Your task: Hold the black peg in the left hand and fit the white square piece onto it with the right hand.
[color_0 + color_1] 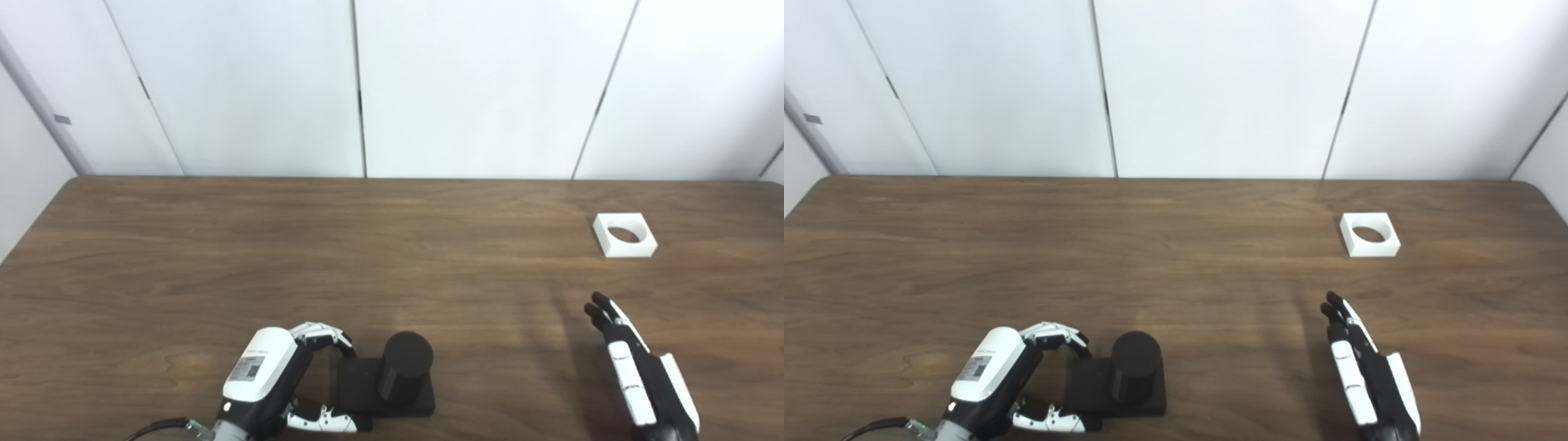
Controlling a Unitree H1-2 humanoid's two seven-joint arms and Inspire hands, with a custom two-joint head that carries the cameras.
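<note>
Small printed label on left hand [263, 373], too blurred to read.

A dark brown wood-grain table [392, 257] fills the lower part of both views, its far edge meeting a wall of plain white panels [478, 86] split by thin dark vertical seams. Light is even and soft, with faint shadows on the tabletop.

Peg [404, 367]: matte black. Square piece [625, 235]: plain white. Counter [367, 257]: dark brown, wood grain. Hands [269, 380]: white shells, black frames.
</note>
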